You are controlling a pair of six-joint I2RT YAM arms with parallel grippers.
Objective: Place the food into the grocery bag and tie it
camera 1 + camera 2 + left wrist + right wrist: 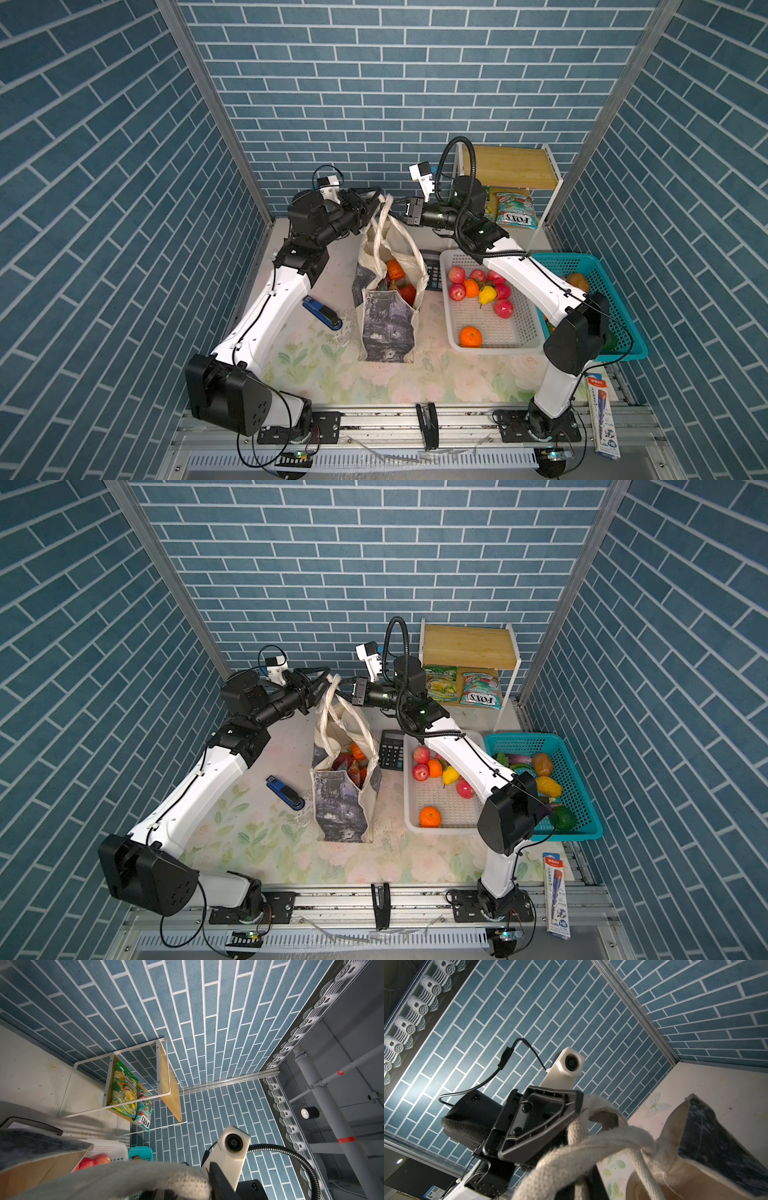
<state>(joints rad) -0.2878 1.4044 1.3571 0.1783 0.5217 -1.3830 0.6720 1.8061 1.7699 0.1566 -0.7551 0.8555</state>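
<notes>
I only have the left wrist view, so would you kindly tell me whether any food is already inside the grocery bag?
Observer: Yes, an orange piece and red pieces lie inside the grocery bag.
Operator: Thank you; is the bag upright?
Observer: Yes, it stands upright with its mouth open.
Operator: What is the right gripper doing?
Observer: The right gripper is shut on the handles, holding them above the bag.

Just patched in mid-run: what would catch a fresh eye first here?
The grocery bag stands mid-table, with red and orange food showing in its open mouth. Above it the left claw and right claw meet at its raised handles, the right one shut on them. To the right, a white basket holds loose apples and oranges.
</notes>
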